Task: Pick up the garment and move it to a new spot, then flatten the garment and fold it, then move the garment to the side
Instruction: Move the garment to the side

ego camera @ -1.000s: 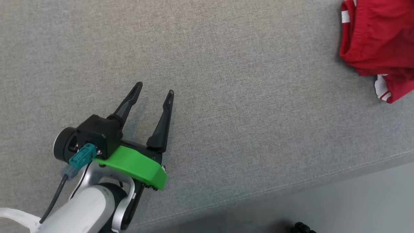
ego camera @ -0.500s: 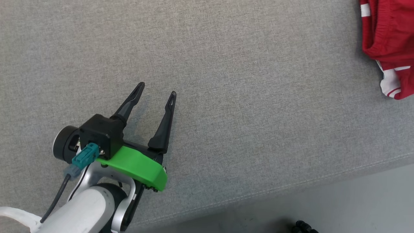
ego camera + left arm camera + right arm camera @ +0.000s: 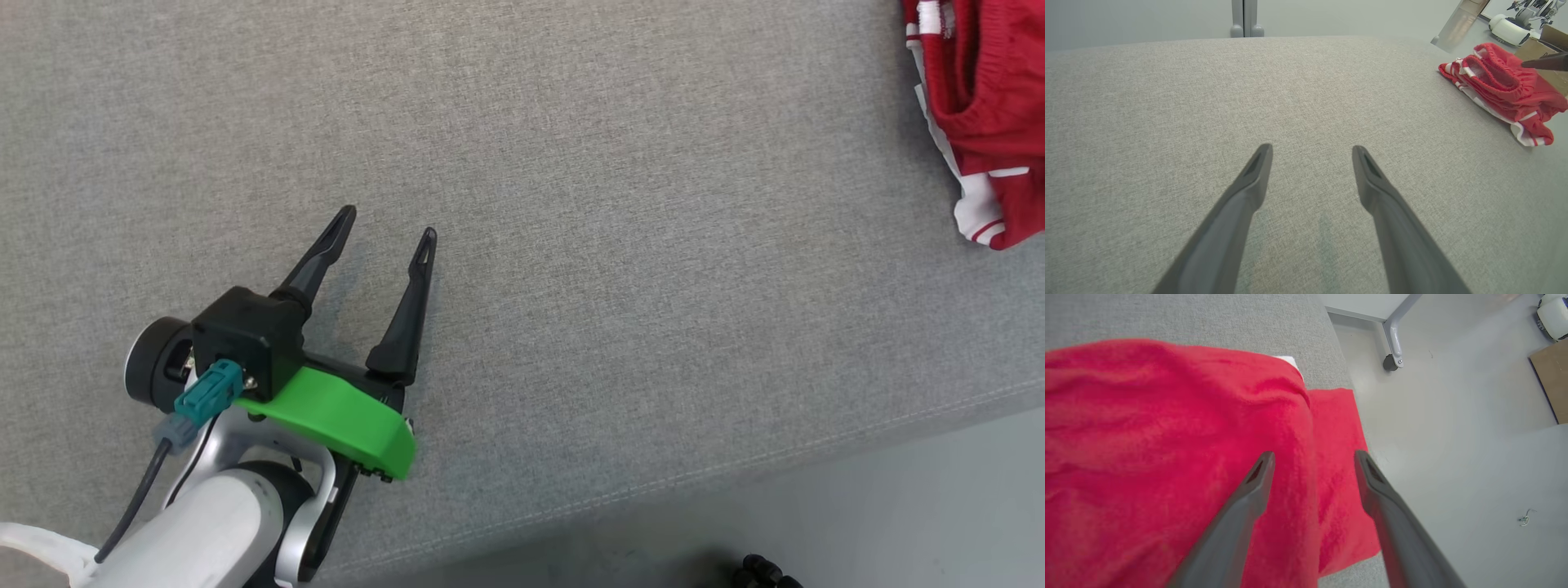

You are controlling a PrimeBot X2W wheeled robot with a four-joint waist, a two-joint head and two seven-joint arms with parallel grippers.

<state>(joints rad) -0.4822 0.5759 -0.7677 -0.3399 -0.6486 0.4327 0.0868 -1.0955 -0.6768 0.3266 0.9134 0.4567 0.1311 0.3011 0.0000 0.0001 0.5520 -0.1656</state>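
The garment [image 3: 988, 98] is a pair of red shorts with white stripes, bunched at the far right edge of the grey table [image 3: 612, 245]. In the left wrist view the garment [image 3: 1502, 87] lies far off to the right. My left gripper [image 3: 390, 222] is open and holds nothing, low over the bare cloth at the near left [image 3: 1311, 149]. My right gripper [image 3: 1314, 454] is open just above the red garment [image 3: 1167, 437], where the fabric reaches the table's edge. One of its dark fingertips [image 3: 1545, 62] pokes in over the shorts.
The table's front edge runs diagonally at the lower right, with pale floor [image 3: 898, 506] beyond it. A table leg with a castor [image 3: 1392, 355] and a cardboard box [image 3: 1551, 375] stand on the floor past the garment. A small black object [image 3: 759, 572] sits at the bottom edge.
The garment has slid to the right in the head view and its folds now lie differently, with more white trim showing. My left gripper has stayed open and almost still.
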